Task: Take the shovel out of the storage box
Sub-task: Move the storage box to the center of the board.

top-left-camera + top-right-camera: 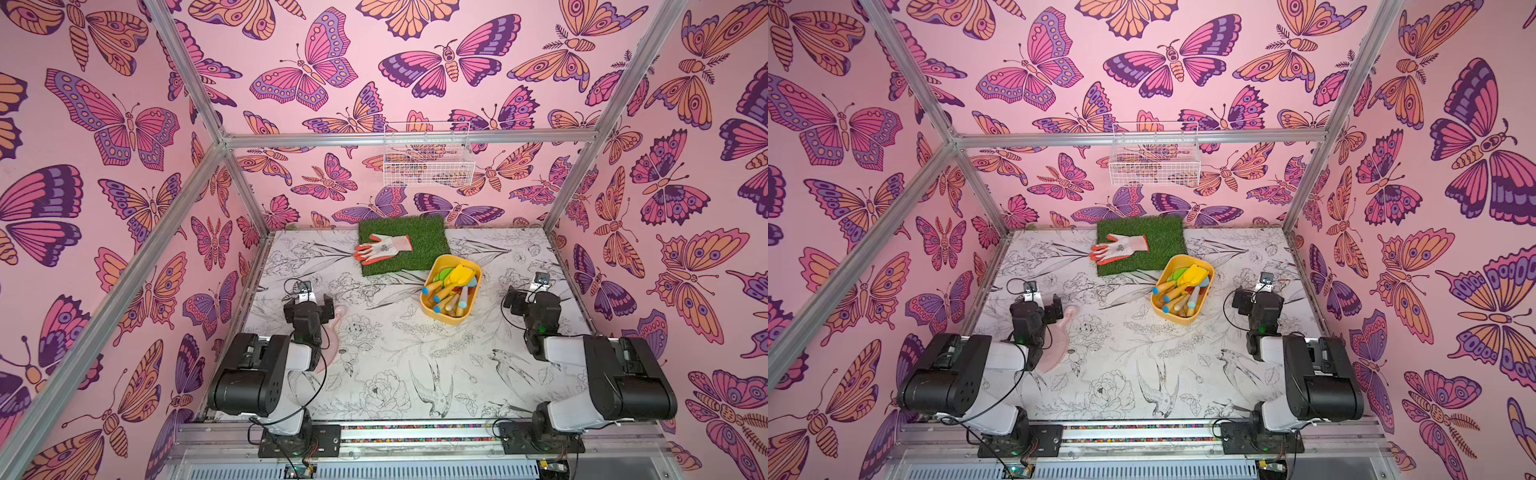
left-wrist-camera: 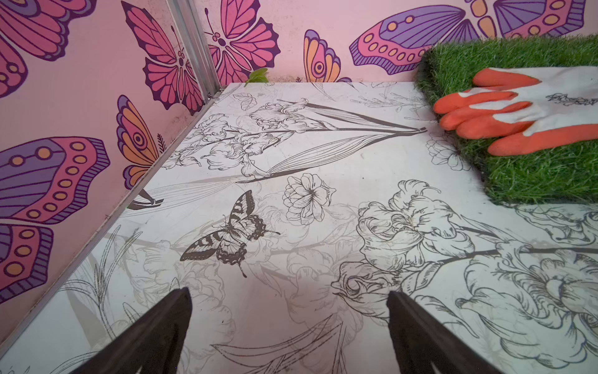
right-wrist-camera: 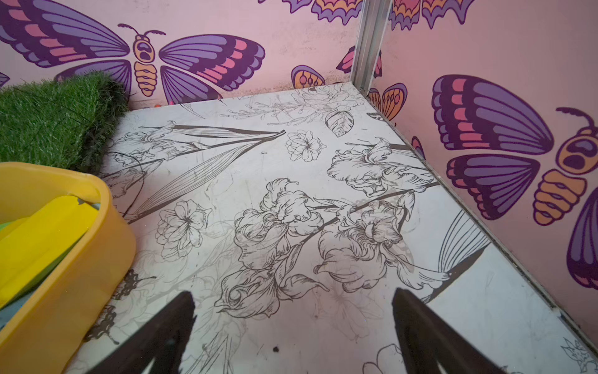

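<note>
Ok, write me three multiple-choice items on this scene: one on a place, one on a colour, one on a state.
1. Where does the glove lie?
A. on the grass mat
B. on the bare table
C. in the wire basket

2. What colour is the storage box?
A. white
B. yellow
C. pink

3. How does the right gripper stand?
A. shut on the glove
B. shut on a tool
C. open and empty

Key:
1 A: both top views show it resting on the green turf.
2 B: its walls show yellow in both top views.
3 C: the right wrist view shows its jaws wide apart with nothing between them.
</note>
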Robot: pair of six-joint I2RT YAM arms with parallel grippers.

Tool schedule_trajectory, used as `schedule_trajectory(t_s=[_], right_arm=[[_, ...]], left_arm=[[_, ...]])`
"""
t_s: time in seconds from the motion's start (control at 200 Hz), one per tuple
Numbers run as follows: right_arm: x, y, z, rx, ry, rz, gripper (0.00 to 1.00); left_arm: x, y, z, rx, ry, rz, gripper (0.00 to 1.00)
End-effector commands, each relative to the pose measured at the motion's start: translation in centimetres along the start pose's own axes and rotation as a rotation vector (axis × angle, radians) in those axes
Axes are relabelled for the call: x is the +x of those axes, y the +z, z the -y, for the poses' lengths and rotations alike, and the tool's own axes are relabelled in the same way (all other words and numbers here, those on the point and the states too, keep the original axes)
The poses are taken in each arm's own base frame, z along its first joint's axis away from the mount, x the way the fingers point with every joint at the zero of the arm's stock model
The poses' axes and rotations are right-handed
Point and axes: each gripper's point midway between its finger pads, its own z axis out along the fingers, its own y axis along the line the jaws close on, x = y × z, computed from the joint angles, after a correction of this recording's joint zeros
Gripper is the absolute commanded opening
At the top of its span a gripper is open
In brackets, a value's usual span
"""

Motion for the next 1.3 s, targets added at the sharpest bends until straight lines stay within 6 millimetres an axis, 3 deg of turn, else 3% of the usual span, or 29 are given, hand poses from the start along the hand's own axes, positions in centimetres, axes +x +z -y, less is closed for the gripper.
schedule_trajectory(t_s=[0.0, 0.195, 0.22, 0.376, 0.451, 0.666, 0.671, 0.696, 0.846, 0.921, 0.931, 1.006, 1.132, 1.297], right_arm=[[0.1, 0.2, 0.0, 0.007, 0.0, -0.008, 0.99], [0.1, 0.2, 0.0, 0.006, 0.0, -0.01, 0.99], [0.1, 0.2, 0.0, 0.008, 0.0, -0.011, 0.99], [0.1, 0.2, 0.0, 0.008, 0.0, -0.008, 1.0], [-0.2, 0.1, 0.2, 0.022, 0.003, 0.007, 0.95], [-3.3, -2.2, 1.4, 0.114, 0.006, -0.019, 0.93], [-3.5, -2.3, 1.4, 0.115, 0.007, -0.014, 0.93], [-4.0, -2.8, 1.3, 0.115, -0.001, -0.012, 0.93], [-7.8, -6.3, 0.2, 0.089, -0.007, 0.061, 0.91], [-8.8, -7.7, -0.3, 0.052, 0.041, 0.054, 0.89], [-8.9, -7.9, -0.4, 0.047, 0.048, 0.054, 0.88], [-9.2, -8.8, -1.1, 0.002, 0.093, 0.029, 0.85], [-8.4, -9.5, -2.5, -0.066, 0.18, -0.08, 0.81], [-6.6, -9.5, -5.7, -0.175, 0.234, -0.241, 0.75]], left_arm=[[0.2, 0.0, -0.1, 0.0, 0.001, -0.005, 1.0], [0.2, 0.0, -0.2, -0.001, -0.003, -0.007, 1.0], [-1.1, 0.5, -0.1, 0.0, -0.013, 0.021, 1.0], [-1.1, 0.6, -0.1, 0.013, -0.023, 0.013, 1.0], [-1.3, 0.4, 0.4, 0.049, -0.006, 0.022, 0.96], [-2.2, -0.1, 1.2, 0.095, 0.011, 0.063, 0.95], [-1.5, -0.3, 1.1, 0.096, 0.015, 0.049, 0.95], [-0.8, -0.7, 1.0, 0.095, 0.019, 0.042, 0.94], [-1.3, -1.1, 0.5, 0.069, 0.008, 0.056, 0.91], [-2.0, -1.4, 0.5, 0.023, 0.05, 0.036, 0.91], [-3.4, -1.3, 0.6, 0.02, 0.049, 0.057, 0.91], [-5.3, -1.6, 1.5, 0.051, 0.098, 0.008, 0.92], [-10.5, -3.7, 2.8, 0.112, 0.065, 0.12, 0.94], [-12.3, -5.6, 6.5, 0.329, -0.09, 0.033, 0.94]])
